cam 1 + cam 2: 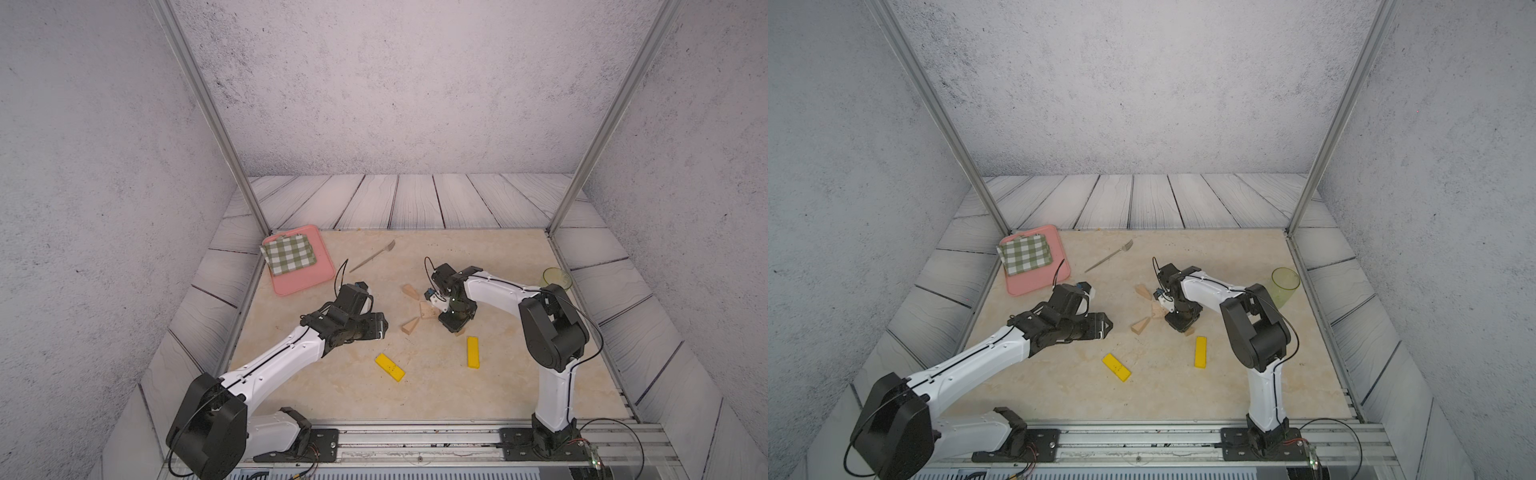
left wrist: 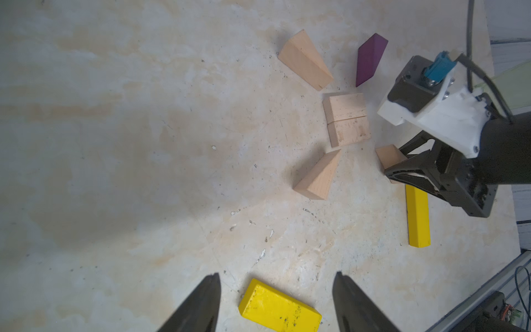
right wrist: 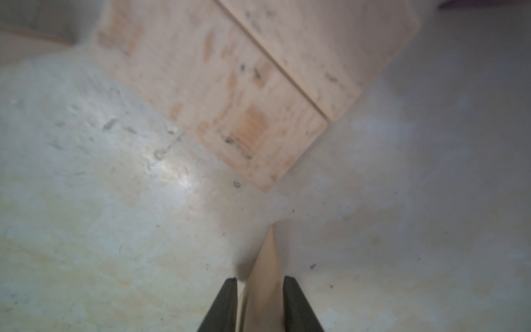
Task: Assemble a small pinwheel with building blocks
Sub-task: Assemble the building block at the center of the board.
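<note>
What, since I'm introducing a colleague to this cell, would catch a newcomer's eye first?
Probably the bright colours: a yellow bar and another yellow bar near the front, and a pink tray with a green checked cloth at the far left. In the middle, the right gripper straddles a tan wedge, with a purple wedge nearby.
</note>
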You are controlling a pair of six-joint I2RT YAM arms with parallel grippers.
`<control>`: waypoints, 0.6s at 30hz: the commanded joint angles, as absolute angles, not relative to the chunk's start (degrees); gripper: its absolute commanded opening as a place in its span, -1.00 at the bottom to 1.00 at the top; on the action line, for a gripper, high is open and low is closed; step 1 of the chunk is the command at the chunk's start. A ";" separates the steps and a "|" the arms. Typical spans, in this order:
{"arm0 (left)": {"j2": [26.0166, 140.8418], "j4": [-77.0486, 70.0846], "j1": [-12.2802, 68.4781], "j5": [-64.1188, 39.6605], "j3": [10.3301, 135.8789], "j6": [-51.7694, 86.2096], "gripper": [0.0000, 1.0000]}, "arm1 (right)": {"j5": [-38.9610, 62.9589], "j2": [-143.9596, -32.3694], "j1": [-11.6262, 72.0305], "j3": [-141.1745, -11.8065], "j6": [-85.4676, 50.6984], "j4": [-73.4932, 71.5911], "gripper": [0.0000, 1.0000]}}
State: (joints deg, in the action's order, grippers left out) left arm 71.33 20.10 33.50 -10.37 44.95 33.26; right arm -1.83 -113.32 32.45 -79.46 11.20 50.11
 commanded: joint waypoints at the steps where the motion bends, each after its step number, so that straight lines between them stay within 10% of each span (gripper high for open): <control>1: 70.14 19.75 33.22 -10.33 44.34 33.33 0.36 | -1.38 -116.30 32.52 -81.69 11.16 50.96 -0.35; 18: 69.77 19.92 33.22 -10.36 44.21 33.49 0.37 | -4.86 -112.29 32.39 -80.60 4.19 53.10 0.06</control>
State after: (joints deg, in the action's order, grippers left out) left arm 70.76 20.10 33.50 -10.35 44.84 33.47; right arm -3.77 -114.54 32.45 -81.84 6.96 51.16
